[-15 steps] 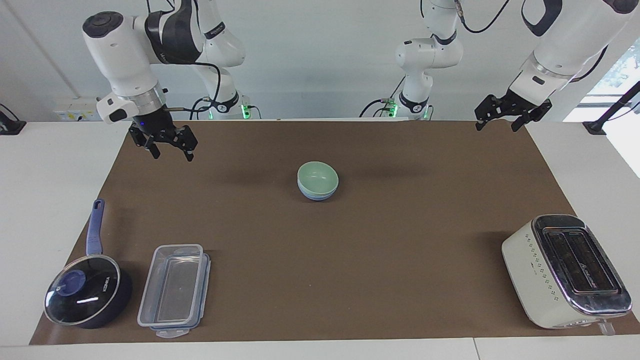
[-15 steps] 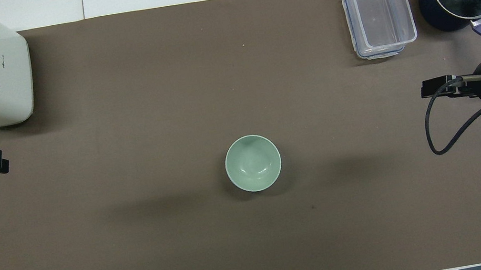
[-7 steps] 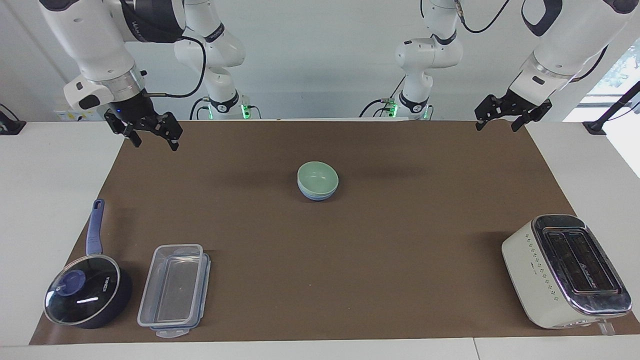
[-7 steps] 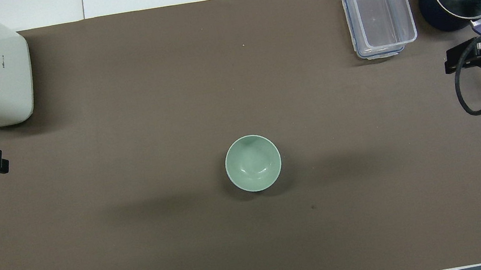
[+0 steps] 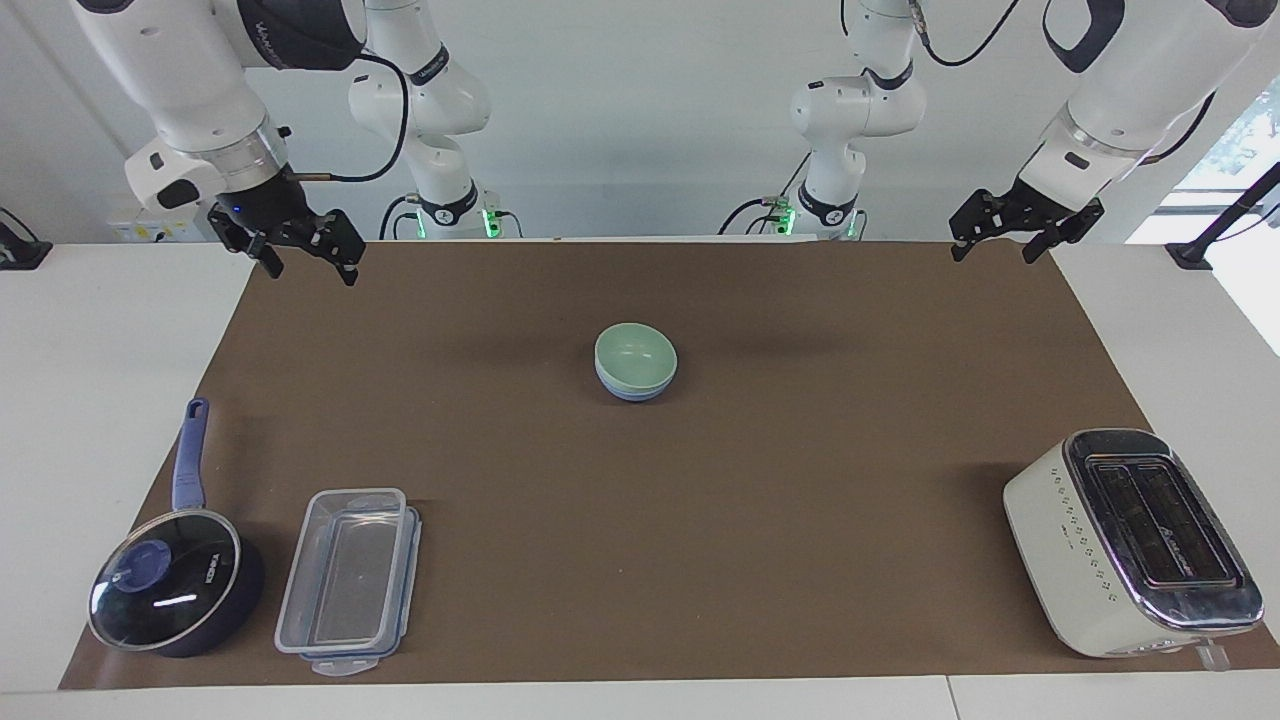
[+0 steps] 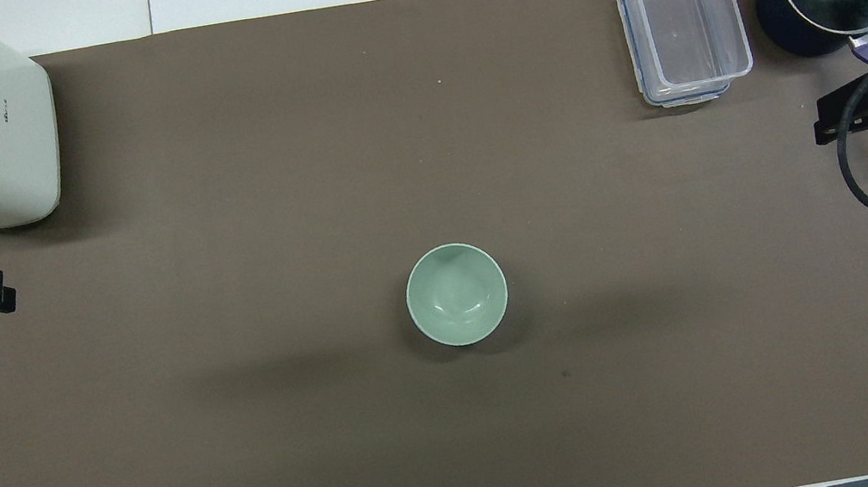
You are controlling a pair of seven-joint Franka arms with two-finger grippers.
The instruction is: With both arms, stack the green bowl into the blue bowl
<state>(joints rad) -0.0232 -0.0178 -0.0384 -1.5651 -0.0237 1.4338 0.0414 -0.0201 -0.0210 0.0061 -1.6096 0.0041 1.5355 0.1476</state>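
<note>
The green bowl is nested in the blue bowl at mid-desk. The left gripper and right gripper are held raised over opposite ends of the brown mat, jaws wide and empty.

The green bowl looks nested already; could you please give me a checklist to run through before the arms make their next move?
1. Green bowl sits inside the blue bowl, rim level: ok.
2. Stack rests on the brown mat, apart from everything else: ok.
3. Right gripper is open, empty and raised over the mat's edge at the right arm's end: ok.
4. Left gripper is open, empty and raised over the mat's edge at the left arm's end: ok.
5. Saucepan, clear container and toaster stand farther from the robots than the stack, out of the way: ok.
6. Whether the green bowl is seated fully down: cannot tell.
</note>
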